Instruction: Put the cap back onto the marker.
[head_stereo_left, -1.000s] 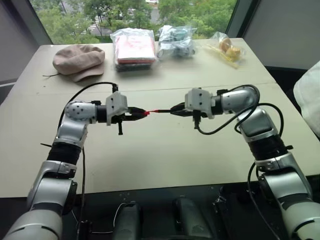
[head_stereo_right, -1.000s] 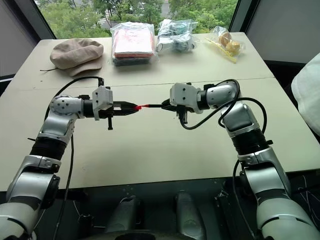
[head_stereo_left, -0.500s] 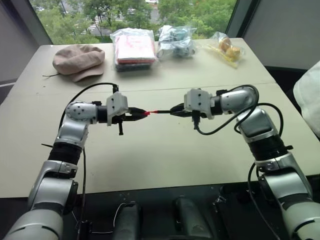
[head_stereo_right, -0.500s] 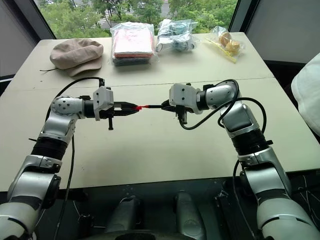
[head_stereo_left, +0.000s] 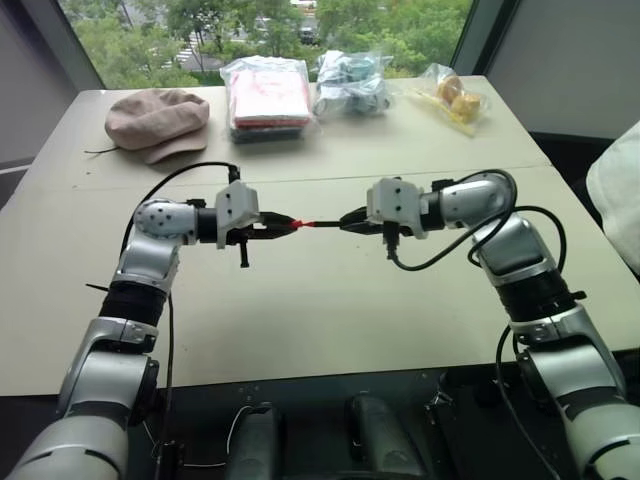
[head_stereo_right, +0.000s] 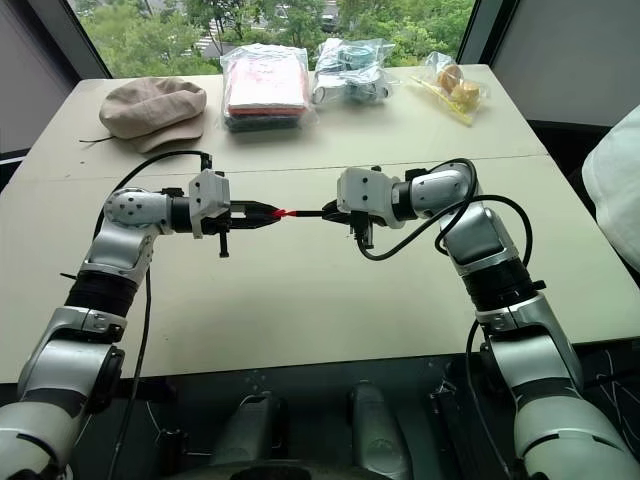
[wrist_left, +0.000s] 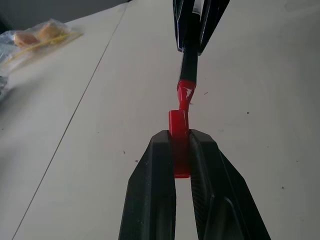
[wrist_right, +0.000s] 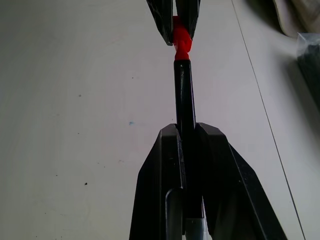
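Above the middle of the beige table (head_stereo_left: 320, 310), both arms hold their parts tip to tip. My left gripper (head_stereo_left: 283, 223) is shut on the small red cap (wrist_left: 179, 131), which sticks out past its black fingers (wrist_left: 152, 200). My right gripper (head_stereo_left: 347, 220) is shut on the black barrel of the marker (wrist_right: 184, 100). The marker's red tip end (wrist_left: 185, 93) meets the open mouth of the cap, slightly off line with it. In the right wrist view the cap (wrist_right: 181, 37) sits between the far left fingers.
Along the table's far edge lie a beige cloth hat (head_stereo_left: 157, 120), a bagged red package (head_stereo_left: 268, 98), a bag of dark items (head_stereo_left: 352, 82) and a bag of snacks (head_stereo_left: 452, 97). A white cloth (head_stereo_left: 618, 190) shows at the right edge.
The left gripper with the cap has edged toward the marker, so the gap between cap and red tip has closed. The right arm stays put.
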